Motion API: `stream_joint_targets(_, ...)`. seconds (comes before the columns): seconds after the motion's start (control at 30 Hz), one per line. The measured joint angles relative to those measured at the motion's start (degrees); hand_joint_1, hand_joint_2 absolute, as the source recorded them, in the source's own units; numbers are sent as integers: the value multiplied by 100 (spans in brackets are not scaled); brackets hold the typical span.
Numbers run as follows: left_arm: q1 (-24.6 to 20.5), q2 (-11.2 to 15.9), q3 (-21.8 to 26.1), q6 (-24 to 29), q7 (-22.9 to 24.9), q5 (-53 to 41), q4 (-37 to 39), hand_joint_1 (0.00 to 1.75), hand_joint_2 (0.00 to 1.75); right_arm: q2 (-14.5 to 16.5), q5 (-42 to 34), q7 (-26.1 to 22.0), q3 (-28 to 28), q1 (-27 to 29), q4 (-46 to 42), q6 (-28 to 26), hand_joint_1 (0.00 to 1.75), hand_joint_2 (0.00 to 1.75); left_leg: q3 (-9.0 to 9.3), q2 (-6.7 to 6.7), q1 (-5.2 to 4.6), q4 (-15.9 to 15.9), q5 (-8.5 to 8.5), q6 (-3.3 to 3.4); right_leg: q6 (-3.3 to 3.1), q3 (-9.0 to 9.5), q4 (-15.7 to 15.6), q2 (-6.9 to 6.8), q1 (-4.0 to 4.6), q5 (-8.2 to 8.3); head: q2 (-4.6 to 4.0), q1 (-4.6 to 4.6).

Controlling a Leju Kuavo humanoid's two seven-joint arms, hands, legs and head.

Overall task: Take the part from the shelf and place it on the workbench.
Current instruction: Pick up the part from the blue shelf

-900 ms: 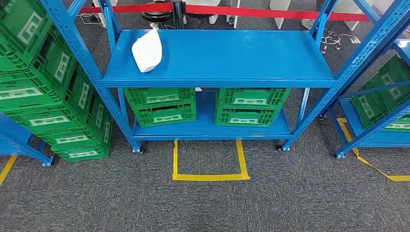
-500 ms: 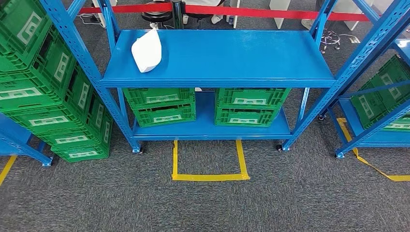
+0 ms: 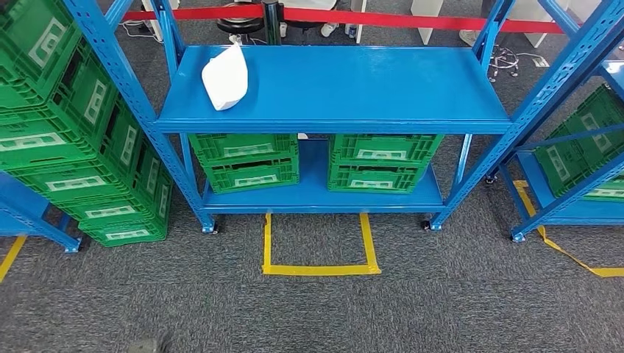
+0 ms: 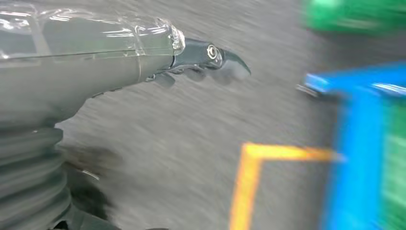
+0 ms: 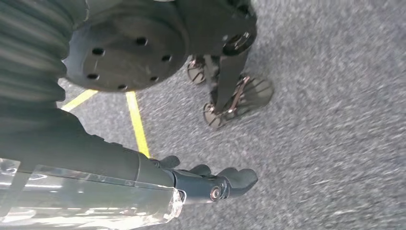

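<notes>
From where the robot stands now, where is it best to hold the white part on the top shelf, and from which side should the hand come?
Probably across the broad rounded lower end of the white part, which lies nearest the front edge of the blue shelf. It tapers to a thin point at the back, a poorer hold. It lies at the shelf's left end, so the left hand could come from the front, over the edge.

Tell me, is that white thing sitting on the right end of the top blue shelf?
No, the white part lies near the left end of the top shelf, by the left upright.
</notes>
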Motion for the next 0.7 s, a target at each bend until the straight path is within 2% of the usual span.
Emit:
stream_joint_targets(0.13, -47, 148, 345, 765, 25, -469, -1441, 0, 175, 5, 25, -88, -6, -4, 6, 129, 0, 175, 5, -8, -2, 0, 4, 3, 4, 16, 0, -5, -1, 4, 0, 14)
stream_joint_targets(0.27, -88, 318, 469, 801, 12, -571, -2475, 0, 0, 9, 38, -128, -6, -5, 13, 191, 0, 175, 5, -10, -1, 0, 6, 2, 5, 19, 0, -11, -1, 5, 0, 9)
stream_joint_targets(0.43, -55, 389, 562, 343, 36, -1006, -3491, 0, 0, 24, 64, -146, -5, -6, 14, 283, 0, 175, 4, 6, -1, 0, 6, 2, 3, 19, 1, -9, 0, 4, 0, 10)
stream_joint_targets(0.7, -59, 553, 521, 394, 275, -1492, -4671, 0, 0, 79, 267, -157, 25, -15, 17, 357, 0, 175, 5, 31, 0, 0, 5, 3, 3, 17, 0, -2, 0, 3, 0, 11)
